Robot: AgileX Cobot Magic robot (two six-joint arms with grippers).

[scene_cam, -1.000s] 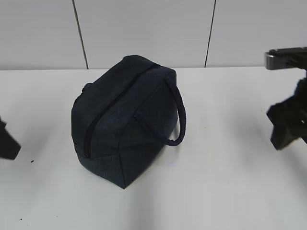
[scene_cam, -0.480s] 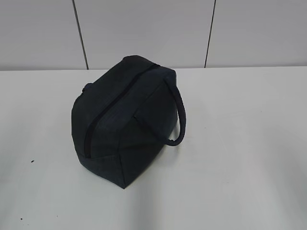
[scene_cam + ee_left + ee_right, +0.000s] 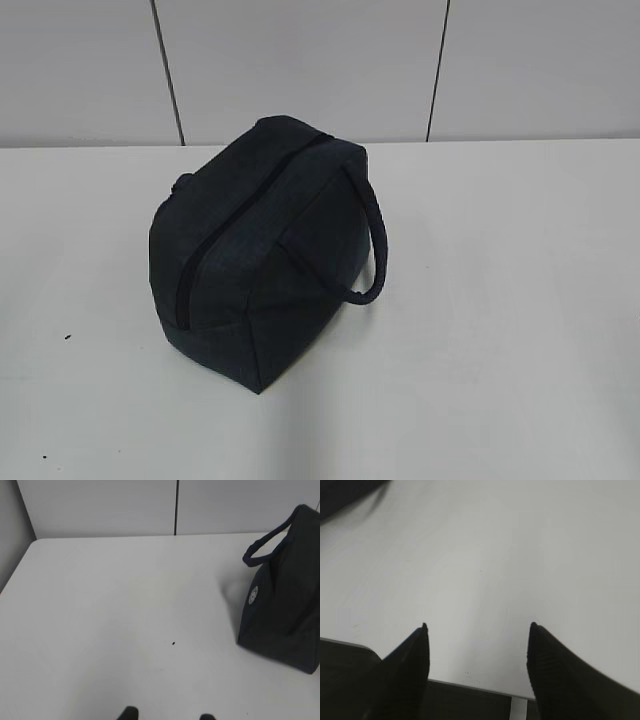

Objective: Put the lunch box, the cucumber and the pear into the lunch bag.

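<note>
The dark navy lunch bag (image 3: 255, 250) stands on the white table (image 3: 500, 300), its top zipper (image 3: 200, 255) closed and one loop handle (image 3: 375, 250) hanging over the right side. The lunch box, the cucumber and the pear are out of view. Neither gripper shows in the exterior view. In the left wrist view my left gripper (image 3: 169, 714) is open over bare table, with the lunch bag (image 3: 285, 605) well off to its right. My right gripper (image 3: 479, 626) stands wide open and empty near the table's edge. A dark corner of the lunch bag (image 3: 345, 492) shows at the top left.
A grey panelled wall (image 3: 300, 60) runs behind the table. The table's near edge (image 3: 470, 682) lies just under my right fingertips. A small dark speck (image 3: 173, 642) marks the table left of the bag.
Both arms, seen at the left and right edges a second ago, have drawn out of the exterior view. The lunch bag has not moved.
</note>
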